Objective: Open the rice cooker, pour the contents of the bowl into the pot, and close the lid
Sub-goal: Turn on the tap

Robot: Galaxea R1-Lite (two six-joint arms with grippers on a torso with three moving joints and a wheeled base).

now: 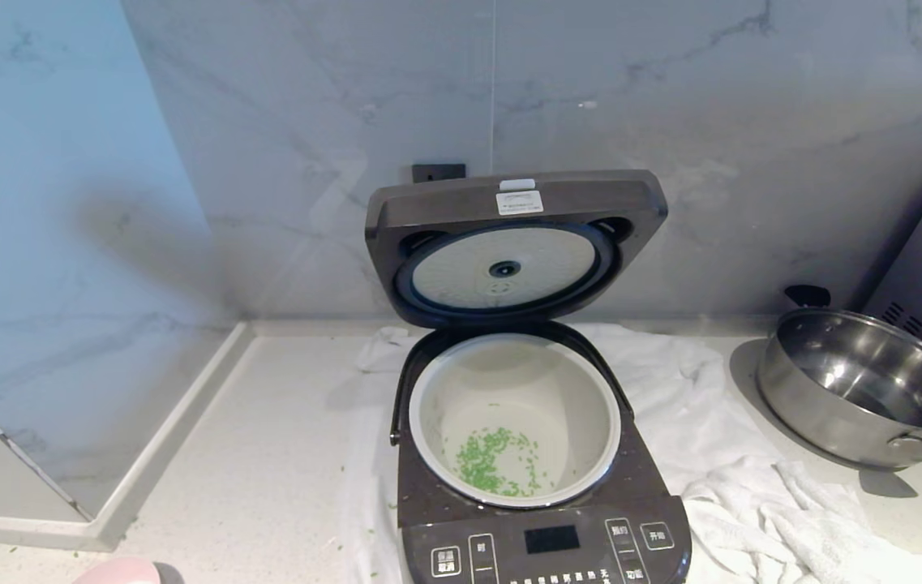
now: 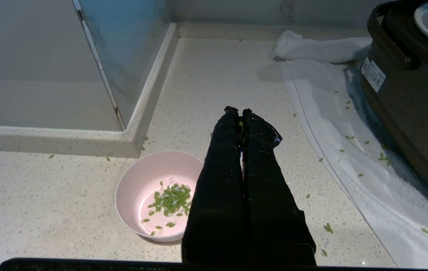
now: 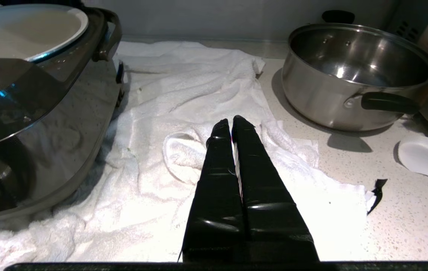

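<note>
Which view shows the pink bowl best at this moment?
The left wrist view: the whole bowl stands on the counter with some green bits inside, beside the shut left gripper. The head view catches only its rim at the bottom edge. The right wrist view does not show it.
</note>
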